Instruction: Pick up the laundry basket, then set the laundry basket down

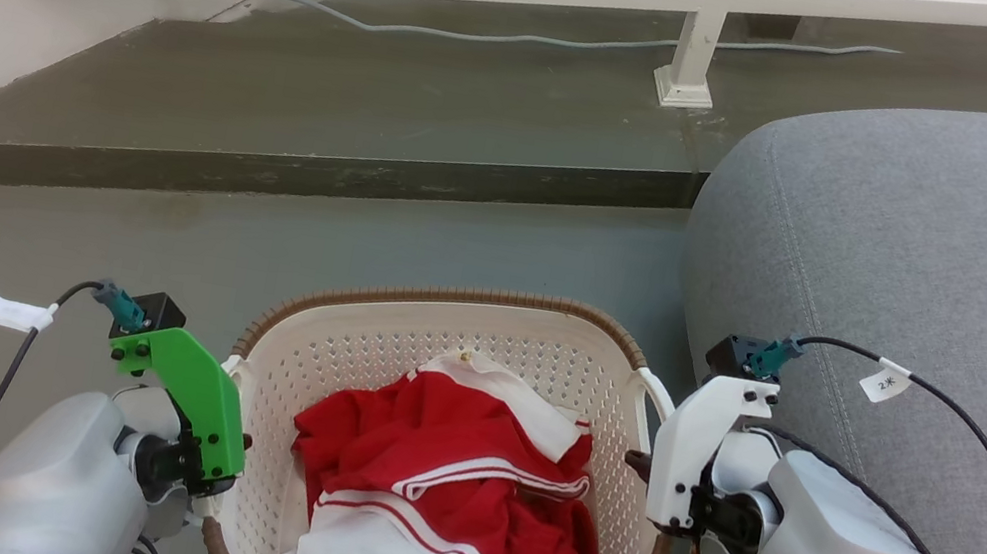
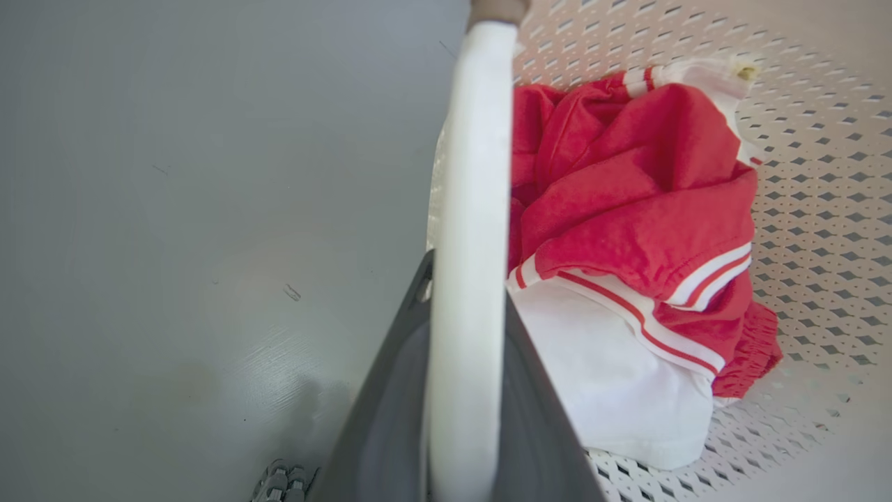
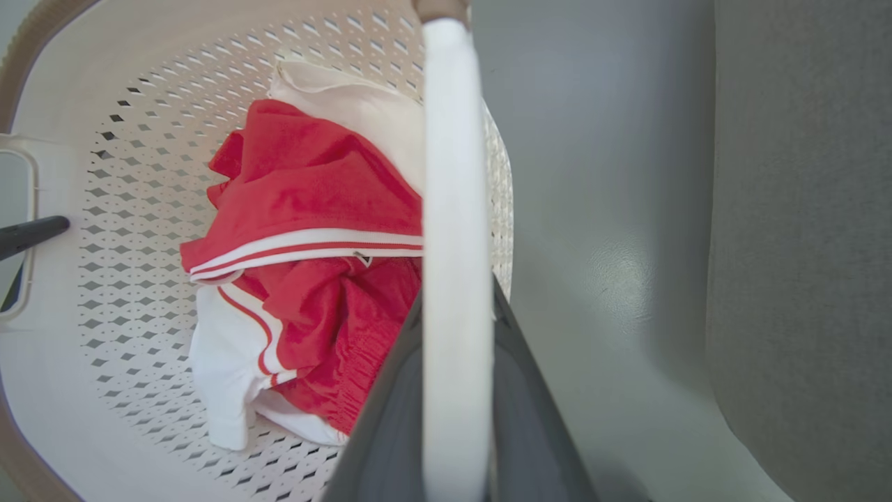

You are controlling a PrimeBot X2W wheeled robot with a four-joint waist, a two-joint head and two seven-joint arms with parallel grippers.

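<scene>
Our left gripper [image 2: 465, 293] clamps one white handle [image 2: 474, 139] of the laundry basket [image 1: 469, 298], our right gripper [image 3: 456, 293] the other; it sits between them by the sofa [image 1: 916, 240]. Pick-up seems in hand; next, both arms must rise evenly.

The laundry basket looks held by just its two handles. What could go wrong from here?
The left gripper and right gripper each clamp only a thin loop handle; one could slip out. If the arms move unevenly, the laundry basket may tilt and the red and white clothes could spill. The right arm sits close to the grey cushion and might brush it.
</scene>
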